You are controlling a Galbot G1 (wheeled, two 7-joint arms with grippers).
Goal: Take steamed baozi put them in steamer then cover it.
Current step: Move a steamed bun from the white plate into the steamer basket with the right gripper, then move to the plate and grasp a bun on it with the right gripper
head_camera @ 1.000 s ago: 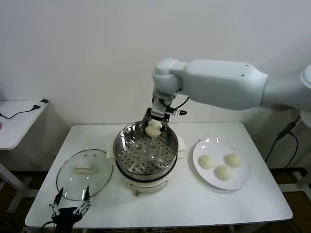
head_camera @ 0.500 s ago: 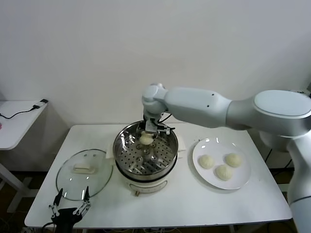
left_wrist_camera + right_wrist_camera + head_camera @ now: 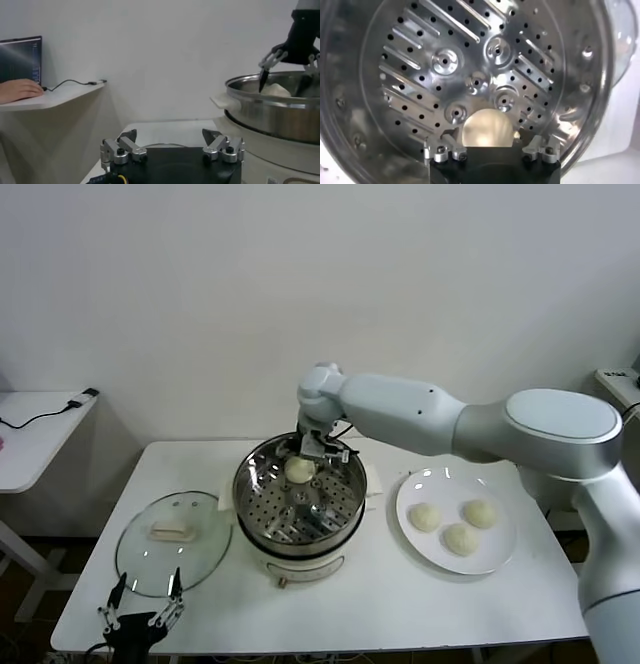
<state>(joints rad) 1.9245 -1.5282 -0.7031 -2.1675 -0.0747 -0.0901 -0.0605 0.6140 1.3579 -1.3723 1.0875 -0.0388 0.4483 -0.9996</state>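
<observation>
The steamer [image 3: 300, 509] stands mid-table, its perforated tray [image 3: 445, 65] bare except for one baozi [image 3: 299, 469] at the far side. My right gripper [image 3: 306, 456] hangs low inside the pot over that baozi [image 3: 486, 129], open, with a finger on either side and the bun resting on the tray. Three more baozi [image 3: 457, 524] lie on the white plate [image 3: 500, 556] to the right. The glass cover [image 3: 172, 541] lies flat on the table left of the steamer. My left gripper [image 3: 140, 616] is parked open at the table's front left corner, empty [image 3: 172, 149].
A white side table [image 3: 35, 434] with a cable stands off to the left. From the left wrist, the steamer's steel wall [image 3: 270, 112] rises close by. The wall runs right behind the table.
My right gripper came down into the steamer with the baozi, shifted slightly left, and has opened; the bun now rests on the tray. The left arm has not moved.
</observation>
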